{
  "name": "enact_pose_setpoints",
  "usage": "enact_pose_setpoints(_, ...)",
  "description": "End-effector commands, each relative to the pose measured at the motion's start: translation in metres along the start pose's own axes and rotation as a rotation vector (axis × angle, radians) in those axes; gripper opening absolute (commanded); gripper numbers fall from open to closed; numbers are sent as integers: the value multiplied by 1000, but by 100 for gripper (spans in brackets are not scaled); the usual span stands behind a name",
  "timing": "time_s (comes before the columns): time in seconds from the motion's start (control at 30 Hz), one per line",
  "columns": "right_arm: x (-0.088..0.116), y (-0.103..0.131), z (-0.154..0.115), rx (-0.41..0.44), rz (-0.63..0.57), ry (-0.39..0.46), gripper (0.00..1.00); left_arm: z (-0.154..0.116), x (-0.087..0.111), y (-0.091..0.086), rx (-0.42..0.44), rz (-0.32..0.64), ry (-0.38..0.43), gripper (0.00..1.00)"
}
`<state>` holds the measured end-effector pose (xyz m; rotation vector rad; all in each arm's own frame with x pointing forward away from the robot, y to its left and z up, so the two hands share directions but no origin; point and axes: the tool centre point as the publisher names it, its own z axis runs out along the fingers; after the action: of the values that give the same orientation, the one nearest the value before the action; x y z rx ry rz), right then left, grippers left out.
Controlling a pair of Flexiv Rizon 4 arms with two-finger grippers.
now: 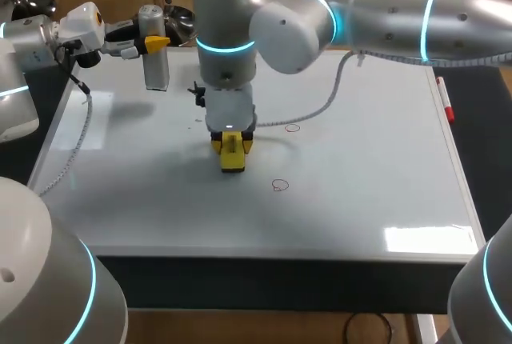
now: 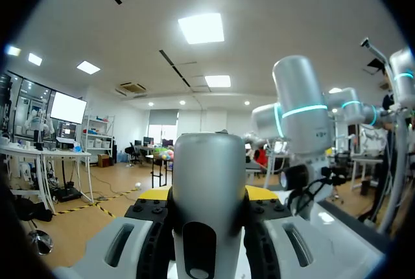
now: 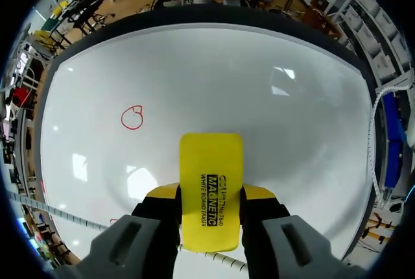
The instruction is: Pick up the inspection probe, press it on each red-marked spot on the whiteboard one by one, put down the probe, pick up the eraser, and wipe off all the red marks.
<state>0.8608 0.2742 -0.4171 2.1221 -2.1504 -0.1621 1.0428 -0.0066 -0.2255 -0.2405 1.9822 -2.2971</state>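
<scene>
The whiteboard (image 1: 360, 160) covers the table. My left gripper (image 1: 154, 44) (image 2: 207, 196) is shut on the grey inspection probe (image 1: 156, 68) (image 2: 209, 181), which it holds upright over the board's far left corner. From the right, my right arm reaches to the board's middle. Its gripper (image 1: 232, 146) (image 3: 211, 192) points down, shut on the yellow eraser (image 1: 232, 158) (image 3: 211, 188), at or just above the surface. One red circle mark (image 1: 279, 186) (image 3: 131, 117) lies right of the eraser and nearer the front edge. A second red mark (image 1: 292, 127) lies right of the gripper, farther back.
A red marker pen (image 1: 446, 104) lies along the board's right edge. The left arm's cable (image 1: 80, 132) trails over the board's left side. Another cable (image 1: 320, 104) hangs from the right arm above the board's middle.
</scene>
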Motion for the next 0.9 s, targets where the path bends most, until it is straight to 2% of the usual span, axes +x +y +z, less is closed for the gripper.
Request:
enact_pose_setpoints(0.03, -7, -3, 7, -5, -1, 16, 0, 0, 2, -2, 0, 2, -4, 0)
enact_pose_setpoints(0.27, 3, -3, 13, -10, 15, 18, 0, 0, 2, -2, 0, 2, -4, 0)
enact_pose_setpoints(0.73, 50, -12, 31, -43, 112, 30, 0, 0, 2, -2, 0, 2, -4, 0)
enact_pose_setpoints(0.9, 61, -17, 30, -43, 132, 41, 0, 0, 2, -2, 0, 2, -4, 0)
